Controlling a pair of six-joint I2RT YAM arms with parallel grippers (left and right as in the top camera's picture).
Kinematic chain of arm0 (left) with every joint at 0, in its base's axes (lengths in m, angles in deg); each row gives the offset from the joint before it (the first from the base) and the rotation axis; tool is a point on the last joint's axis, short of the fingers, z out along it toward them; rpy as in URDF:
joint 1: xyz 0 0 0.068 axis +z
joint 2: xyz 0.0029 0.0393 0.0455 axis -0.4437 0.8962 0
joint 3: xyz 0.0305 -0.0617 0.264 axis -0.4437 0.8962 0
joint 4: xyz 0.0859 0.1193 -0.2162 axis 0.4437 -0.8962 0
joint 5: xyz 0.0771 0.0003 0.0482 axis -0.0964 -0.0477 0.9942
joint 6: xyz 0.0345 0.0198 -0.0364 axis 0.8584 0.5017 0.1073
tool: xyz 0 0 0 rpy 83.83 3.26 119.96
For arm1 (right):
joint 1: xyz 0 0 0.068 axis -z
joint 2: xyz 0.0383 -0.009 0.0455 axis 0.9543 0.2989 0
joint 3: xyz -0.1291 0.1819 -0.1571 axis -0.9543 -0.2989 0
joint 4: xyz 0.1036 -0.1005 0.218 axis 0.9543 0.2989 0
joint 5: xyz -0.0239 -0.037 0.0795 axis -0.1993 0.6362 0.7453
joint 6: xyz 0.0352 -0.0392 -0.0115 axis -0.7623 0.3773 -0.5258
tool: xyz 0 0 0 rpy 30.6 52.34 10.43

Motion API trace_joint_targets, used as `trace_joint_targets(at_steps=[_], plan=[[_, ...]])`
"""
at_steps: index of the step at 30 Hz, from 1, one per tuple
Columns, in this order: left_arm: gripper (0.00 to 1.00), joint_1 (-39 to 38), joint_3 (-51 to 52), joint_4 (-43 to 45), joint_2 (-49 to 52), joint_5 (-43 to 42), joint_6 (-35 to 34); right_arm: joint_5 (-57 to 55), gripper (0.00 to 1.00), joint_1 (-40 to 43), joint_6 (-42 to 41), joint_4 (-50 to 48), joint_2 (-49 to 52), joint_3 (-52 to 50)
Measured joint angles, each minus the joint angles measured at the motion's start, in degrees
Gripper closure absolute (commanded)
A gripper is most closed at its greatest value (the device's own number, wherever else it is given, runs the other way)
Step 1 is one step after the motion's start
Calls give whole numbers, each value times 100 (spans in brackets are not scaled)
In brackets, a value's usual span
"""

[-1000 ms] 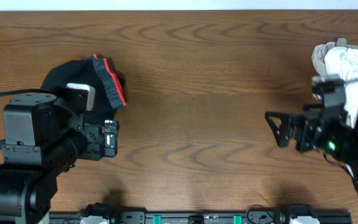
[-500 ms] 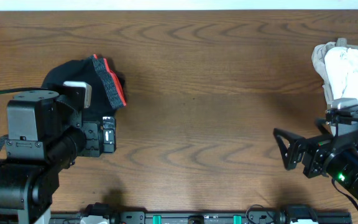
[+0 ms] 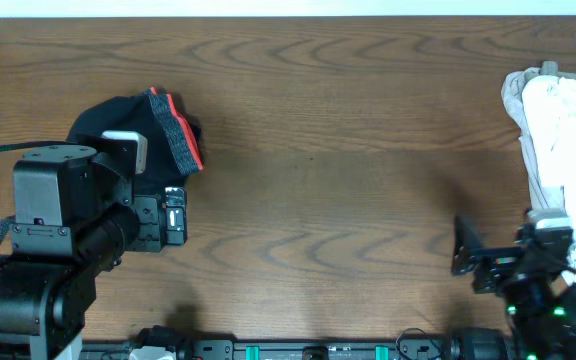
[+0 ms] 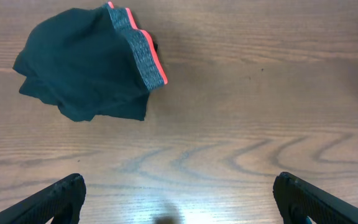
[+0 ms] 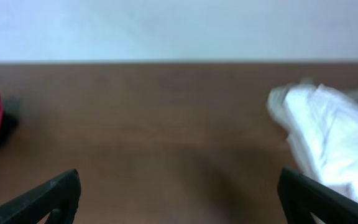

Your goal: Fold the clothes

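Note:
The dark trousers lie folded in a small bundle at the table's left, the orange-red and grey waistband along the right side. They also show in the left wrist view, with the waistband on top. A heap of white and beige garments lies at the right edge and shows in the right wrist view. My left gripper is open and empty, just in front of the bundle. My right gripper is open and empty at the front right.
The wooden table stretches between the two piles. A rail with fittings runs along the front edge. The left arm's body stands at the front left.
My right arm has drawn back toward the front edge, away from the white heap. The left arm has shifted slightly. The clothes have not moved.

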Motion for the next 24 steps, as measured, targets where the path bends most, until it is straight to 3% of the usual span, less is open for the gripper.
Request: trace_joint_targets(at_steps=[12, 24], plan=[[2, -4, 0, -2, 0, 2, 0, 111, 1, 2, -2, -387, -1408, -2017], [2, -4, 0, -2, 0, 2, -2, 337, 1, 2, -345, -1202, -1506, -3311]])
